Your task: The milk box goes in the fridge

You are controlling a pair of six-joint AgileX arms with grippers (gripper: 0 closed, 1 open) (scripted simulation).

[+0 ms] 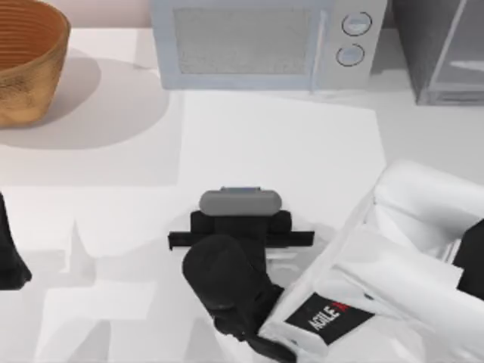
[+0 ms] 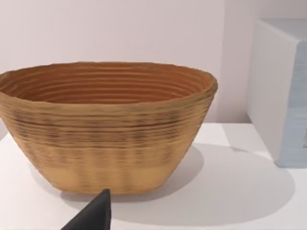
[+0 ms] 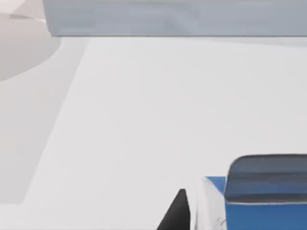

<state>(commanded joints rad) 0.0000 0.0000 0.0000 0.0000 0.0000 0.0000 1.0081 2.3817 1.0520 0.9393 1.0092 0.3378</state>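
The milk box (image 3: 261, 201) sits mid-tabletop (image 1: 302, 144) beneath the right pincer (image 1: 240, 227), which straddles it; whether it grips, I cannot tell. Behind stand the microwave (image 1: 265, 41) and, at right, the fridge (image 1: 442, 45). The left arm (image 1: 11, 253) idles at the left edge near the basket (image 2: 105, 129).

Top view looks down; left wrist view skims the table (image 1: 265, 136) (low), right wrist view looks down too.

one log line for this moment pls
right tool: over table centre, above milk box, grip unclear | left arm: parked at left edge | fridge: back right, milk box not inside
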